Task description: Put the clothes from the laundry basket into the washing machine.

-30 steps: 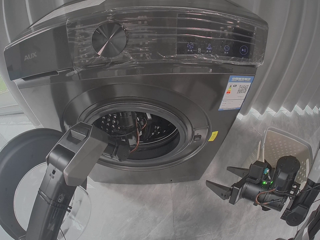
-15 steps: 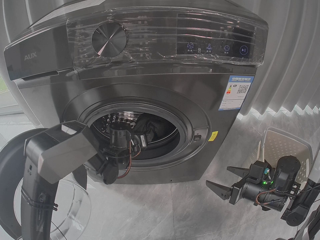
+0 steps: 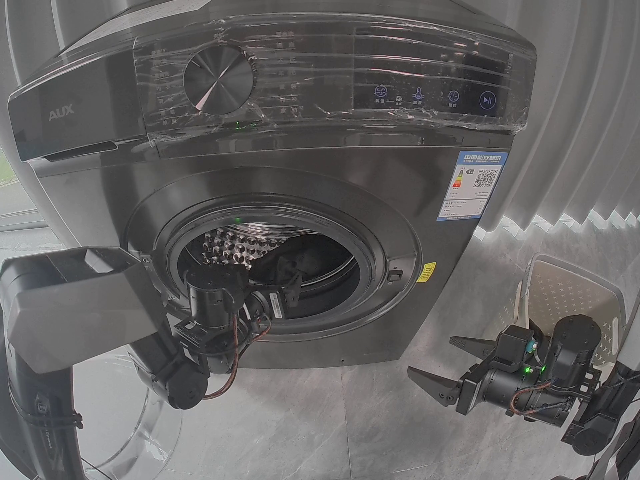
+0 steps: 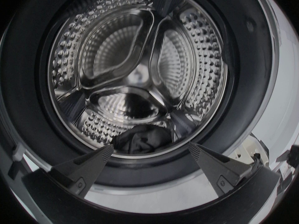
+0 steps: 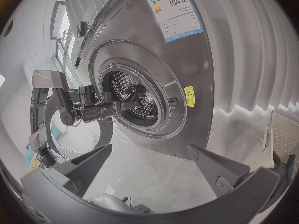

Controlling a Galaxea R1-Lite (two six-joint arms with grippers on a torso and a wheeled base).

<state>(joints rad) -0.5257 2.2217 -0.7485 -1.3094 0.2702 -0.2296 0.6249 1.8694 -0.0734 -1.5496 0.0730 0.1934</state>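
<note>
The grey washing machine (image 3: 300, 168) stands in front of me with its round door swung open. A dark garment (image 4: 141, 139) lies at the bottom of the steel drum (image 4: 124, 63) and shows through the opening (image 3: 303, 261). My left gripper (image 4: 149, 145) is open and holds nothing, just outside the drum's lower rim (image 3: 287, 296). The right gripper (image 3: 432, 356) hangs open over the floor, right of the machine, with nothing between its fingers (image 5: 149, 146). The white laundry basket (image 3: 567, 288) stands behind the right wrist, its inside partly hidden by it.
The open glass door (image 3: 113, 401) lies low on the machine's left, under my left arm. White curtains (image 3: 587, 101) hang behind and to the right. Bare grey floor (image 3: 333, 421) stretches between the machine and the right gripper.
My left arm has pulled back and down out of the drum to its lower rim, and the dark garment has come into sight in the drum. The right gripper drifted slightly left.
</note>
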